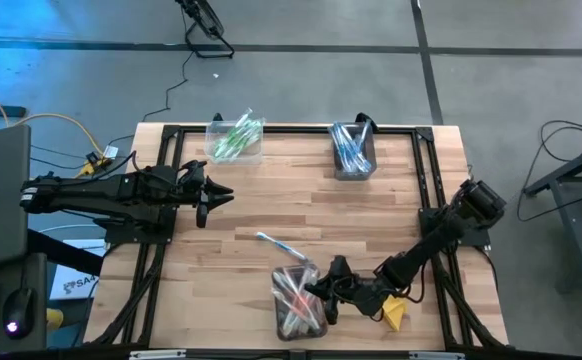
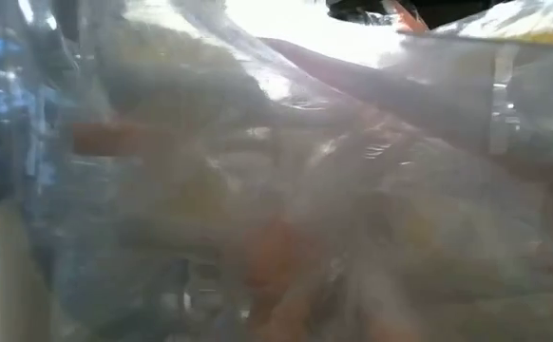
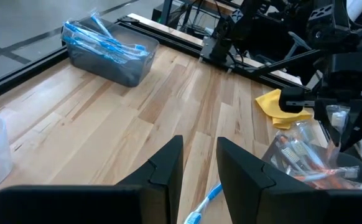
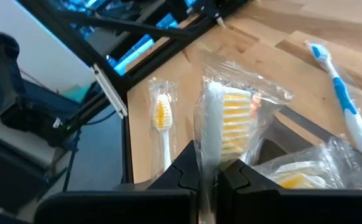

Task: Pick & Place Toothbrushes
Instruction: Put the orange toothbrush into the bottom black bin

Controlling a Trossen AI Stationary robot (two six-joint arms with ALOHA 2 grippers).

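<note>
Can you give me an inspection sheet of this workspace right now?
Surface: wooden table, black frame rails along its edges.
Job's things: green toothbrushes in clear bin; blue ones in dark bin; orange ones in near bin; loose blue toothbrush on the wood.
Clutter: yellow cloth at the near right.
Grippers: left gripper hovers, jaws parted, empty; right gripper shut on wrapped orange toothbrush.
Cables: yellow and black leads on the floor.
Surroundings: grey floor, no person seen.
</note>
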